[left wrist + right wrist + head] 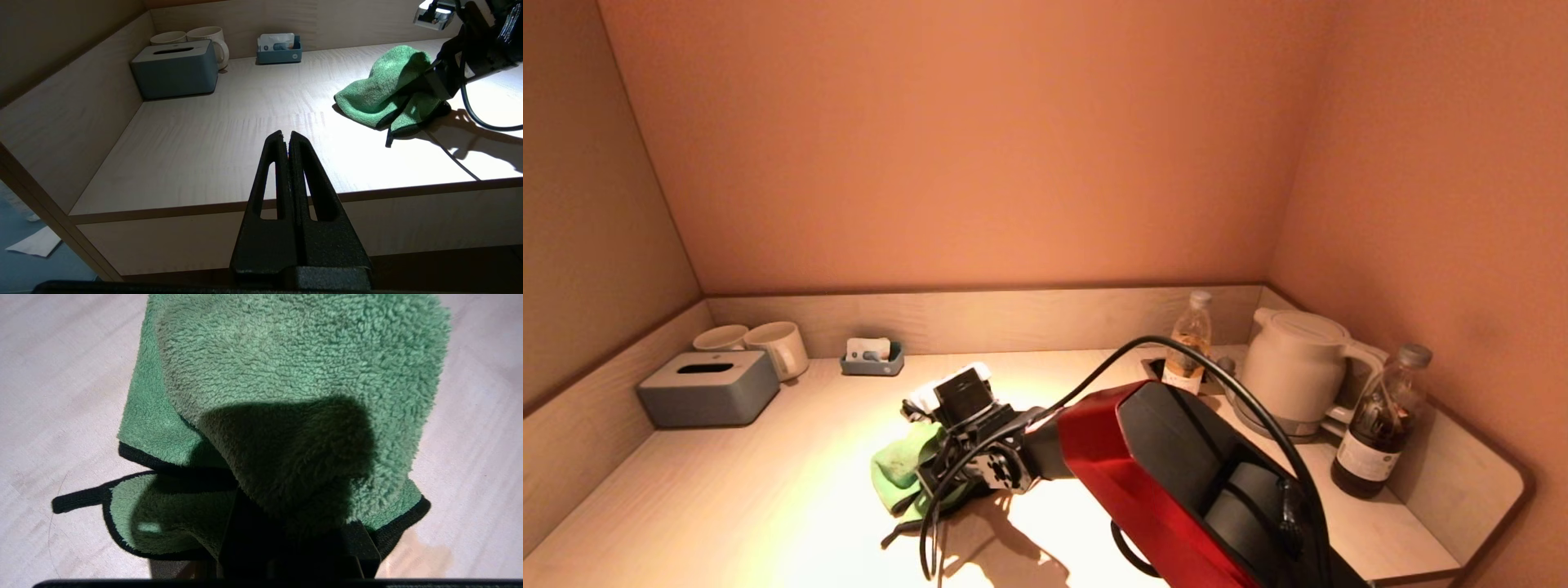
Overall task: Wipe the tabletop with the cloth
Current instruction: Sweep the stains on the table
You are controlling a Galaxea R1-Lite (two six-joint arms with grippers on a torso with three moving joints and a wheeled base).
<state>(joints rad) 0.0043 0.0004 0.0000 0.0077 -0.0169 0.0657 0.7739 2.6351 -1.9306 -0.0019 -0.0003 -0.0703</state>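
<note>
Right end effector point(931, 469) holding cloth point(897, 465)

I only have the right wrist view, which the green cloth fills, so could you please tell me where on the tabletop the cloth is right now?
Observer: The green cloth lies near the middle of the tabletop, toward the front edge, held by the right claw.
Operator: Thank you. Is anything close to it on the robot's left?
Observer: No; the grey tissue box and two white mugs stand well away in the back left corner.
Operator: And on the right?
Observer: A white kettle and two bottles stand at the back right, apart from the cloth.
Operator: Where is the left claw?
Observer: The left claw is shut and empty, before the table's front edge.
</note>
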